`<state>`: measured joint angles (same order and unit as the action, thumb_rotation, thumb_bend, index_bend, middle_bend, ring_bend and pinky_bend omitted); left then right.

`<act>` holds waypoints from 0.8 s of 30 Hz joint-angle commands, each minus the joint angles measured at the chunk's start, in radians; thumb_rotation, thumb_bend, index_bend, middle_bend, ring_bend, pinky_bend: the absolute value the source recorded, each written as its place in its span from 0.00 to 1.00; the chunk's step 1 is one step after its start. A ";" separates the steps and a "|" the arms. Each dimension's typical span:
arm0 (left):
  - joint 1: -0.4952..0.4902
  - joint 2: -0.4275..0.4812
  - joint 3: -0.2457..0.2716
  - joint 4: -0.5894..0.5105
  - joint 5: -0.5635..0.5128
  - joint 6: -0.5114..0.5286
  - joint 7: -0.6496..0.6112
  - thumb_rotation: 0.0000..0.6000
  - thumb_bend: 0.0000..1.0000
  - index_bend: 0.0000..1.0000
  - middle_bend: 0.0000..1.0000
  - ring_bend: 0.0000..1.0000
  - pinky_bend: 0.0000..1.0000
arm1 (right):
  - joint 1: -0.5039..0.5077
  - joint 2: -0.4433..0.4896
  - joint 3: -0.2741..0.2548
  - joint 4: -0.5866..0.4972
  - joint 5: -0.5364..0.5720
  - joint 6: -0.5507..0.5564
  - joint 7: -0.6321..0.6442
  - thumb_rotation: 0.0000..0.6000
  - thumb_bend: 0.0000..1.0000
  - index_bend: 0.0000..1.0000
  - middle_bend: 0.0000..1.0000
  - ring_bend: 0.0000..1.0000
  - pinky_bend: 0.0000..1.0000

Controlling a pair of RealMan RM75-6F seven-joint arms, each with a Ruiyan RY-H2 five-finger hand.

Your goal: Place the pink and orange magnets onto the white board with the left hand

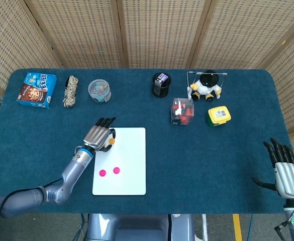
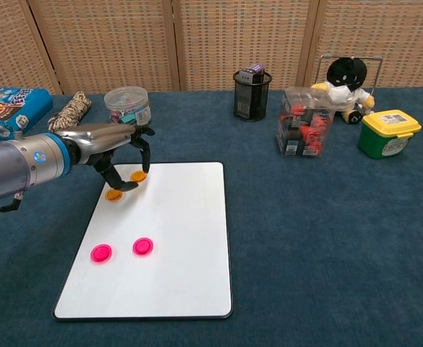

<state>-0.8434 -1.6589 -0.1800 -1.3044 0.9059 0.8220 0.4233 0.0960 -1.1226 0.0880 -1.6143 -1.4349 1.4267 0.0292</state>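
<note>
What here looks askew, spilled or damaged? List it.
Nothing stands out. The white board lies flat, two pink magnets on it, the containers behind upright. The left hand holds an orange magnet over the board's top corner.

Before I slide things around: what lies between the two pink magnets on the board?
Nothing; bare white board separates the left pink magnet and right pink magnet, clearest in the chest view.

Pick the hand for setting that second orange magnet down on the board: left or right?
Left. The left hand already pinches the orange magnet just over the white board, near its top left corner. The right hand sits open at the table's far right edge, well off the board.
</note>
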 commanded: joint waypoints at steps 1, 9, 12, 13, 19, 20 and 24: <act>-0.004 -0.018 0.006 0.022 -0.004 -0.006 -0.005 1.00 0.37 0.54 0.00 0.00 0.00 | 0.000 0.000 0.000 0.001 0.000 0.000 0.002 1.00 0.00 0.00 0.00 0.00 0.00; -0.009 -0.038 0.009 0.051 -0.011 -0.011 -0.012 1.00 0.37 0.54 0.00 0.00 0.00 | 0.001 0.001 0.000 0.003 -0.001 -0.001 0.004 1.00 0.00 0.00 0.00 0.00 0.00; -0.009 -0.041 0.009 0.053 -0.009 -0.010 -0.018 1.00 0.36 0.52 0.00 0.00 0.00 | 0.000 0.000 0.000 0.003 -0.002 0.001 0.005 1.00 0.00 0.00 0.00 0.00 0.00; -0.008 -0.042 0.009 0.053 -0.007 -0.009 -0.022 1.00 0.35 0.48 0.00 0.00 0.00 | 0.000 0.000 0.000 0.003 -0.002 0.001 0.005 1.00 0.00 0.00 0.00 0.00 0.00; -0.008 -0.048 0.008 0.062 -0.004 -0.010 -0.036 1.00 0.33 0.33 0.00 0.00 0.00 | -0.001 -0.001 0.000 0.003 -0.002 0.003 0.005 1.00 0.00 0.00 0.00 0.00 0.00; -0.008 -0.049 0.007 0.064 -0.004 -0.008 -0.035 1.00 0.33 0.32 0.00 0.00 0.00 | -0.001 0.000 0.000 0.003 -0.002 0.003 0.005 1.00 0.00 0.00 0.00 0.00 0.00; -0.009 -0.048 0.007 0.062 -0.006 -0.006 -0.034 1.00 0.33 0.32 0.00 0.00 0.00 | -0.001 -0.001 0.000 0.004 -0.003 0.004 0.005 1.00 0.00 0.00 0.00 0.00 0.00</act>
<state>-0.8521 -1.7072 -0.1729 -1.2425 0.9001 0.8155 0.3895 0.0951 -1.1234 0.0878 -1.6106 -1.4375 1.4309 0.0340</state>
